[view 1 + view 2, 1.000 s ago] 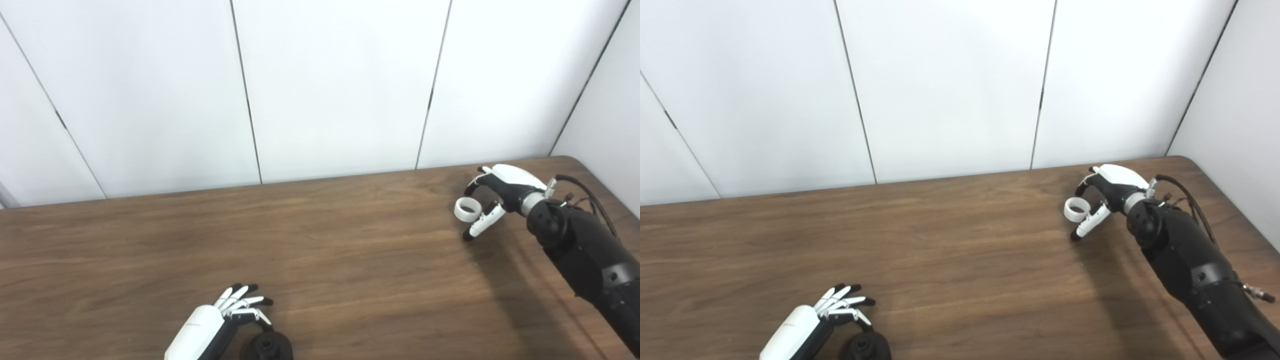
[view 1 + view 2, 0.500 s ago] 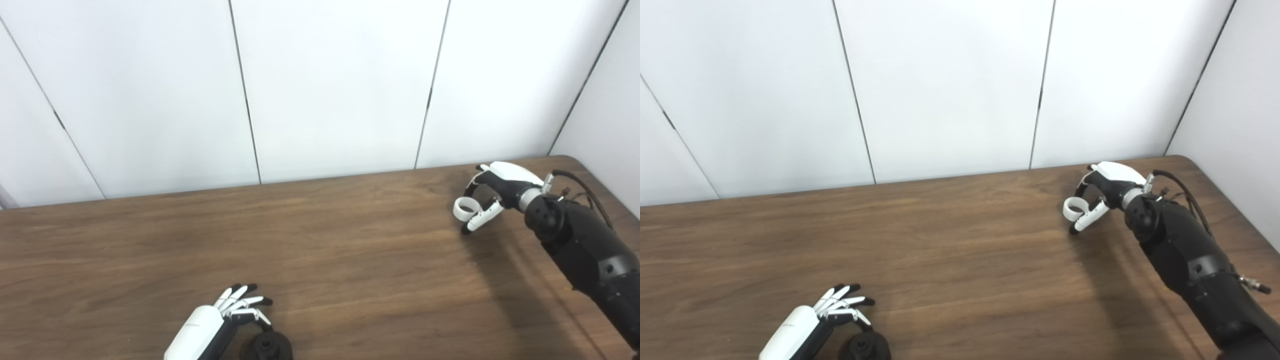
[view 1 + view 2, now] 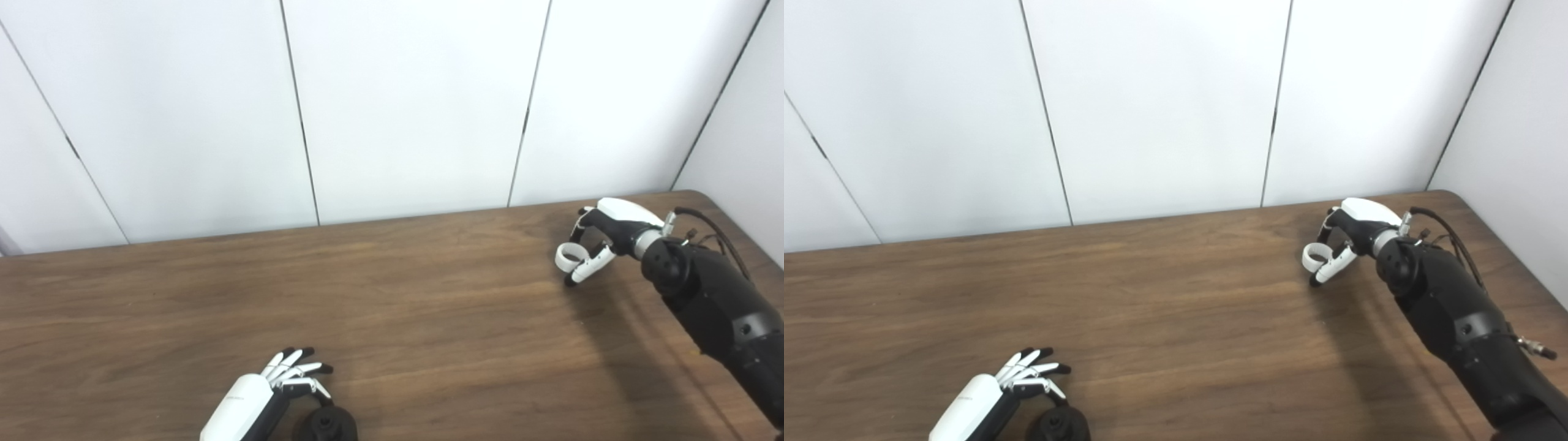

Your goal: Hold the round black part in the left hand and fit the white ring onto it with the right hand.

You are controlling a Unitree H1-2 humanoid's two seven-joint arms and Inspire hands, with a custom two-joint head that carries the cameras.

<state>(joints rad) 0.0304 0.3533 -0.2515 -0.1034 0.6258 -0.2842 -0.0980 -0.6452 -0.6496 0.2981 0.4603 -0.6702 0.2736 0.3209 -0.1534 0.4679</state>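
White and small, the white ring [image 3: 568, 255] is a plain smooth band with an open centre, tilted so its opening faces partly toward the cameras. It sits at the far right of the counter [image 3: 429, 306], just above the wood, pinched at its right edge by the right hand [image 3: 603, 236]: the fingers [image 3: 589, 268] and thumb curl in and close on the band, while the black forearm runs back to the lower right corner of the picture.

The round black part [image 3: 1058, 426] lies at the near edge of the counter, well apart from the ring and cut off in part by the bottom of both views. It is a dark, matt disc with a raised hub and a small hole at its middle. The left hand [image 3: 995, 395] holds it, white-backed with black-tipped fingers [image 3: 1032, 370] spread and fanned out above the wood. Whether its thumb touches the part's rim cannot be told.

Behind the counter stands a white panelled wall [image 3: 398, 104].
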